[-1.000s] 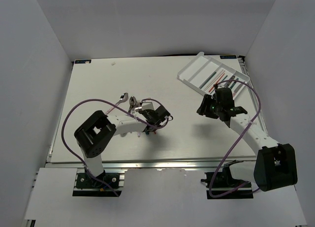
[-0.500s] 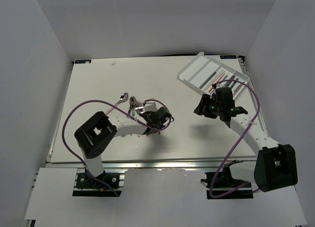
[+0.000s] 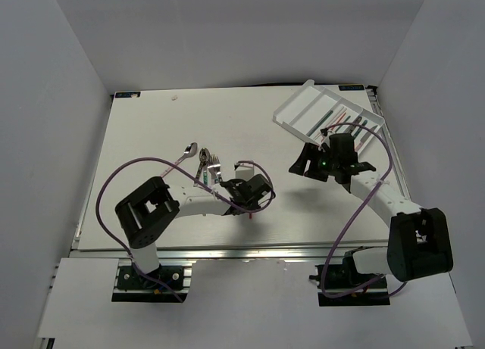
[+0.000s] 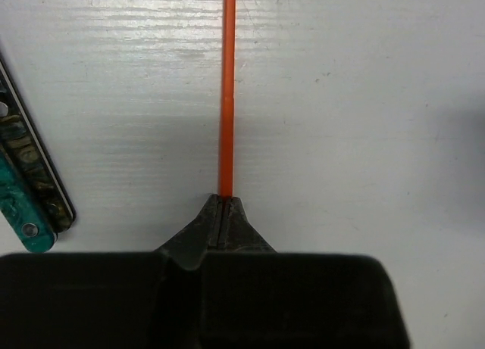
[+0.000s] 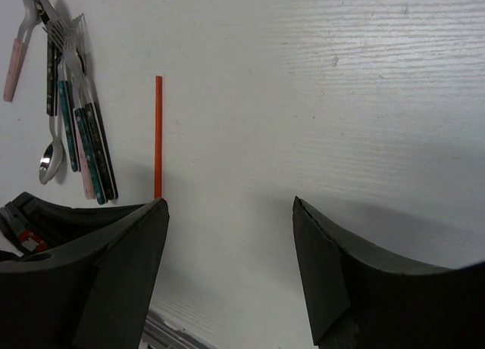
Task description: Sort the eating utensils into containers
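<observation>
My left gripper [image 4: 225, 199] is shut on one end of an orange chopstick [image 4: 226, 99], which runs straight away from the jaws over the white table. In the top view this gripper [image 3: 255, 190] sits just right of a loose pile of eating utensils [image 3: 206, 164], spoons and forks with teal or pink handles. My right gripper [image 5: 227, 213] stands open and holds nothing; it faces the same chopstick [image 5: 158, 137] and the pile [image 5: 72, 114]. From above, the right gripper [image 3: 305, 160] hovers just in front of the white tray [image 3: 297, 105], the containers, which hold several chopsticks and utensils.
A teal-handled utensil [image 4: 26, 205] lies close to the left of my left jaws. A lone spoon [image 3: 189, 149] lies at the left of the pile. The tray lies askew at the table's far right corner. White walls enclose the table.
My left gripper has shut on the orange chopstick and shifted right and nearer. The right gripper has opened wider and swung left, away from the tray.
</observation>
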Available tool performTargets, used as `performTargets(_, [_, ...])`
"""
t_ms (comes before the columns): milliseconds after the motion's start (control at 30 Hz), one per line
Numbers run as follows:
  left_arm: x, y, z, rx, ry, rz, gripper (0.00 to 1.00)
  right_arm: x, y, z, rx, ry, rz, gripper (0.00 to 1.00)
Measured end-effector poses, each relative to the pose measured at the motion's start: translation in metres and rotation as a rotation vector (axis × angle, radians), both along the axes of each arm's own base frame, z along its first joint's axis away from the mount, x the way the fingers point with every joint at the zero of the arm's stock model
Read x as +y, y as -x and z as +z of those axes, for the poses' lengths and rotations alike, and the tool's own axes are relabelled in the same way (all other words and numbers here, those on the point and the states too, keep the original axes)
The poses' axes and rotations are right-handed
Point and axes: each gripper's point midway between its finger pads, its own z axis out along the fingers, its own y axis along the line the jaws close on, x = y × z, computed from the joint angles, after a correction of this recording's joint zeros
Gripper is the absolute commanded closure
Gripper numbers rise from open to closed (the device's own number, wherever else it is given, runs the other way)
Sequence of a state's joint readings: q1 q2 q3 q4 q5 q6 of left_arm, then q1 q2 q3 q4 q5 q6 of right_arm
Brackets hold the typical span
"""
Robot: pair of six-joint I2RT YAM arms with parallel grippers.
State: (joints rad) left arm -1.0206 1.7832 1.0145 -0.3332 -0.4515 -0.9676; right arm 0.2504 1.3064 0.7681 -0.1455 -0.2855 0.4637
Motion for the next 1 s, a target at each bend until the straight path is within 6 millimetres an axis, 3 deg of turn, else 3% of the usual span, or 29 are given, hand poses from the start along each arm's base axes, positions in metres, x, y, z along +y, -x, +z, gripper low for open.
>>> performTargets(300, [0.006, 0.005, 0.001, 0.026, -0.072, -0.038, 1.00, -0.004, -0.001, -0.013, 0.035, 0.027, -0.017, 0.29])
performTargets(333, [0.005, 0.005, 0.000, 0.031, -0.082, -0.042, 0.87, -0.004, 0.000, -0.014, 0.038, 0.032, -0.019, 0.29])
performTargets(467, [-0.001, 0.004, -0.002, 0.045, -0.091, -0.060, 0.78, -0.008, 0.002, -0.017, 0.048, 0.053, -0.026, 0.29])
performTargets(900, [-0.014, 0.006, -0.004, 0.083, -0.088, -0.113, 0.69, -0.015, 0.001, -0.002, 0.009, 0.101, -0.027, 0.29])
performTargets(1000, [-0.015, 0.007, -0.005, 0.087, -0.091, -0.122, 0.76, -0.015, 0.001, 0.001, -0.001, 0.102, -0.024, 0.29])
